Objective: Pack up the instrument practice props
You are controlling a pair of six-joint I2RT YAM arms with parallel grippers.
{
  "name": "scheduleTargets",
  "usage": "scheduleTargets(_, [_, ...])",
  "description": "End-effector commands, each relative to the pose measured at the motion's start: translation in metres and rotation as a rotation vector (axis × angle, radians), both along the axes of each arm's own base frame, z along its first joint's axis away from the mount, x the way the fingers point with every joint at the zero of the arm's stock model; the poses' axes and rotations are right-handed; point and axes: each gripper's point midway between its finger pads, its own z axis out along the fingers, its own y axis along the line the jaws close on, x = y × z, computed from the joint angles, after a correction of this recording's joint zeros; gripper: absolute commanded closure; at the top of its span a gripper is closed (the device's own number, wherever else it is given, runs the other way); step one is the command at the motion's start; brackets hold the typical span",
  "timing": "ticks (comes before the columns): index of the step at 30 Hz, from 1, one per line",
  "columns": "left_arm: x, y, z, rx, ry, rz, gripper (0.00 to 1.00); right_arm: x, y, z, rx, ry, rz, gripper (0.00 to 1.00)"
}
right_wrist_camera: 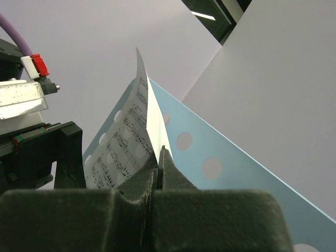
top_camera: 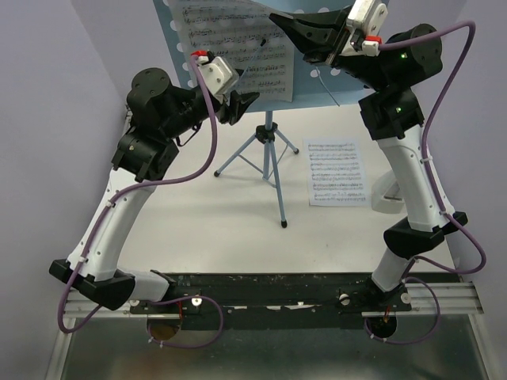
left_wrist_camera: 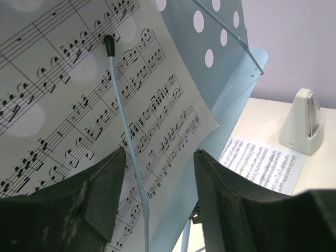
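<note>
The light-blue music stand rises at the back on tripod legs. A sheet-music page leans on its perforated tray. My right gripper is shut on that page's upper right edge; in the right wrist view the page comes up out of the closed jaws. My left gripper is open at the page's lower part. Its fingers stand on either side of a thin wire holder without touching it. A second page lies flat on the table.
A white metronome stands on the table just right of the flat page, also in the left wrist view. Pale walls close in the table on the left, back and right. The left arm's wrist is close to my right gripper.
</note>
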Motion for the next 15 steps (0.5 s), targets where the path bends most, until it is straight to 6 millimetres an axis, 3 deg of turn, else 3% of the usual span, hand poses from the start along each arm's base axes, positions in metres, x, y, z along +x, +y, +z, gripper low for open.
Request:
scheduleTargets(1, [-0.009, -0.005, 0.010, -0.023, -0.001, -0.060, 0.39, -0.006, -0.005, 0.009, 0.022, -0.021, -0.016, 1.00])
scheduleTargets(10, [0.001, 0.000, 0.020, -0.107, 0.049, -0.045, 0.43, -0.005, -0.003, 0.008, 0.026, -0.012, -0.010, 0.99])
scheduleTargets(15, [-0.001, -0.003, 0.026, -0.135, 0.052, -0.090, 0.51, -0.002, -0.003, 0.006, 0.028, -0.006, -0.023, 1.00])
